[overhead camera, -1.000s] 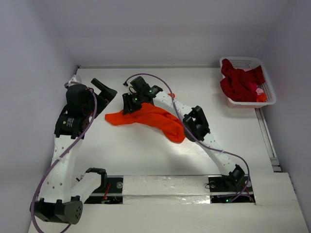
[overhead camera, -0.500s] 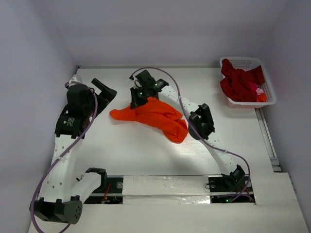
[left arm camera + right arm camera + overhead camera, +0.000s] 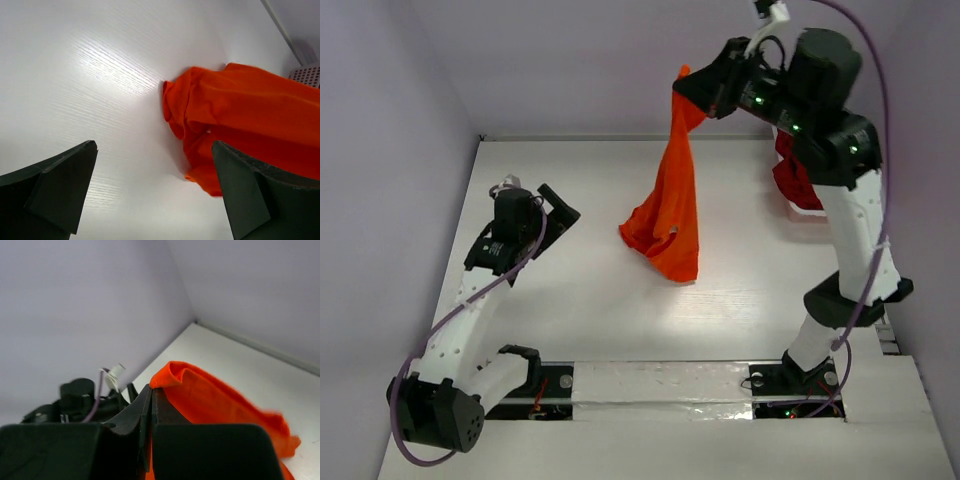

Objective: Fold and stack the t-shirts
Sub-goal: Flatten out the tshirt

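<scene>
We see the right gripper raised high above the white table, its jaws pressed tight together on a fold at the top of the bright orange-red t-shirt. In the right wrist view the two dark fingertips meet with the orange cloth pinched between them. The shirt hangs down from that grip in a long, narrow drape toward the middle of the table, where its lower end bunches in loose folds and appears to rest on the tabletop.

The left gripper sits low over the table's left half with its jaws spread wide and nothing between them. Its wrist camera looks across the bare surface at the crumpled bottom of the orange shirt.

At the table's far right corner we make out dark crimson t-shirts heaped in a white lattice basket, largely hidden behind the right arm.
</scene>
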`<move>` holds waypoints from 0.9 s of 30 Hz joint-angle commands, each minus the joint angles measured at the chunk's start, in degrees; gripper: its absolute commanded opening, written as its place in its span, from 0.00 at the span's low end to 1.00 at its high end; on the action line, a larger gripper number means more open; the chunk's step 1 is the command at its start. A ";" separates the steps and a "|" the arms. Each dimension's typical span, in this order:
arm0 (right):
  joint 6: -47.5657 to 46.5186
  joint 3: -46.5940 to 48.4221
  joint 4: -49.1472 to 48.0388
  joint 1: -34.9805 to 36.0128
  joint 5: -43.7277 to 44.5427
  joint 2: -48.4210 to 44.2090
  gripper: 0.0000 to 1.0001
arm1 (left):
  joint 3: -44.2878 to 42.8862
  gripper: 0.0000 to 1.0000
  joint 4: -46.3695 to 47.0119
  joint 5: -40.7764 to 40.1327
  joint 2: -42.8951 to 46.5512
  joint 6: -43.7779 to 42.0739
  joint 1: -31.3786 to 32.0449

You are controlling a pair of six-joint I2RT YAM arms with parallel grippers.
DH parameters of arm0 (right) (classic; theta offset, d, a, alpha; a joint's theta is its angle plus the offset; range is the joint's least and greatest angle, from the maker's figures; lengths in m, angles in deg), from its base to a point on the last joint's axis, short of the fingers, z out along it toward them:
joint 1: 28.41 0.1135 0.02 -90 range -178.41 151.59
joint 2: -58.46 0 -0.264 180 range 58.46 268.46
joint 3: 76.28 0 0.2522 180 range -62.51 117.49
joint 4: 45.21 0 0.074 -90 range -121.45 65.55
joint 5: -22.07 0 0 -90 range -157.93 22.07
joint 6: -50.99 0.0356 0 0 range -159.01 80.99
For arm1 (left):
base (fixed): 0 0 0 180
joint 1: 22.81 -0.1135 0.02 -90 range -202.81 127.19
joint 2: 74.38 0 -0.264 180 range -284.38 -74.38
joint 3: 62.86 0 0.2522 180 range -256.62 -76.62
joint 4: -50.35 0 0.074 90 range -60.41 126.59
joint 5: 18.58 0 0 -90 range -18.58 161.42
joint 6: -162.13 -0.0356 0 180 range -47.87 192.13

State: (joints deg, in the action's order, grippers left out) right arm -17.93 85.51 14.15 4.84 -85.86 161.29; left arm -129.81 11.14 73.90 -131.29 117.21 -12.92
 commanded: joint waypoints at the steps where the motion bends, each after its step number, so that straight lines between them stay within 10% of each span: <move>1: -1.39 -1.07 3.70 -0.12 3.77 -0.25 0.00 | 2.47 0.99 7.15 0.15 -0.75 0.45 2.67; 13: -1.39 -1.86 6.69 -1.18 11.51 -3.51 0.00 | 3.89 0.99 13.95 1.31 -18.67 -0.60 21.64; 27: 1.59 1.65 4.85 -13.47 13.72 -9.48 0.00 | 6.00 0.99 13.41 -0.72 -23.85 -0.69 29.11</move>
State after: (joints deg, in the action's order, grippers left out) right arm -17.23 83.85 23.42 -5.71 -71.94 155.97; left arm -123.08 23.64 73.55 -153.14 117.58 12.91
